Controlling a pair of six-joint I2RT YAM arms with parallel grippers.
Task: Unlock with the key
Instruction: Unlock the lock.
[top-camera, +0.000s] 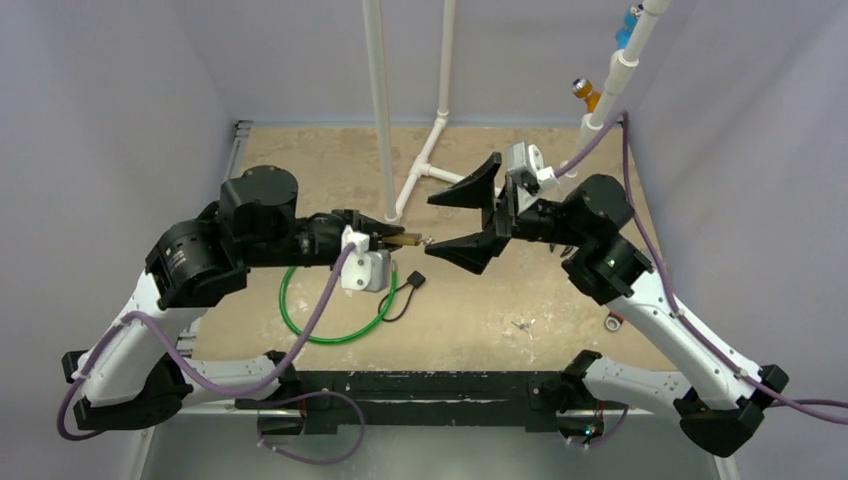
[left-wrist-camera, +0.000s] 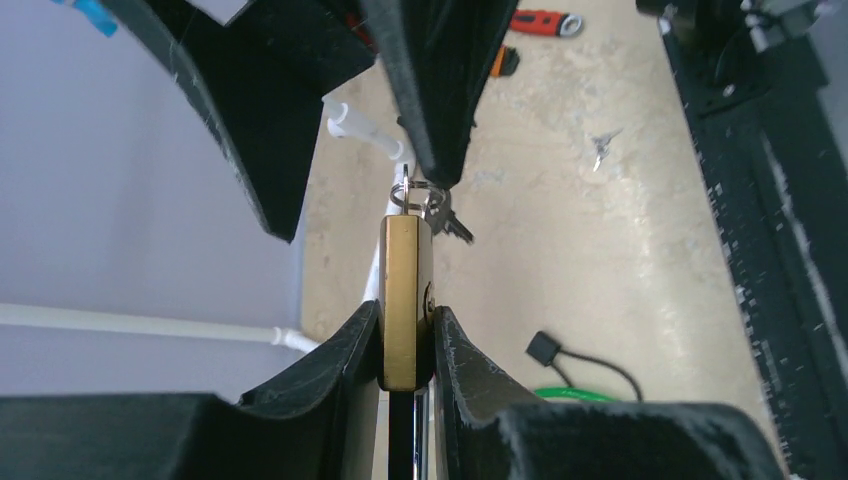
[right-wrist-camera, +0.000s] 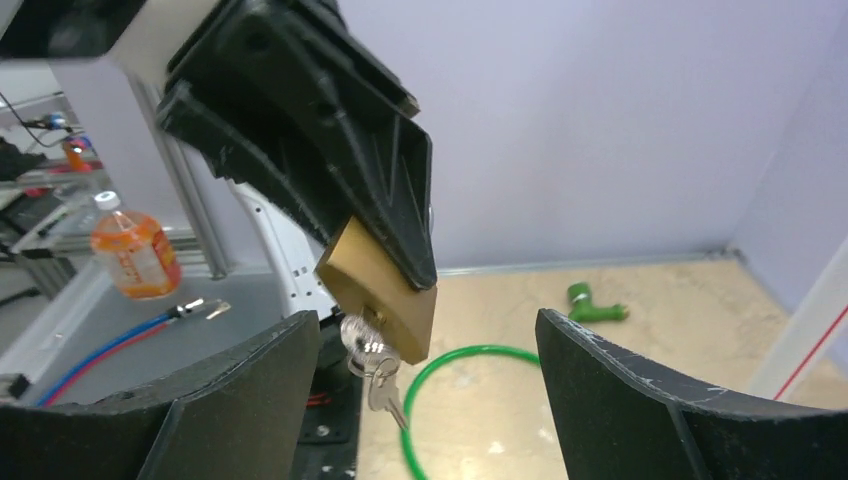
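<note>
My left gripper (top-camera: 395, 238) is shut on a brass padlock (top-camera: 403, 239) and holds it in the air above the table. In the left wrist view the padlock (left-wrist-camera: 405, 300) stands edge-on between my black fingers. A silver key (right-wrist-camera: 366, 335) sits in the padlock's (right-wrist-camera: 385, 290) keyhole, with a ring and a second key (right-wrist-camera: 386, 393) hanging from it. My right gripper (top-camera: 478, 215) is open and faces the padlock, its fingers on either side of the key end without touching it. Its fingers (left-wrist-camera: 440, 90) loom above the key ring (left-wrist-camera: 412, 196) in the left wrist view.
A green cable loop (top-camera: 335, 305) and a small black tag on a cord (top-camera: 415, 279) lie on the tan table under the left arm. White pipes (top-camera: 380, 100) stand at the back. A small metal piece (top-camera: 521, 324) and a green fitting (right-wrist-camera: 592, 301) lie on the table.
</note>
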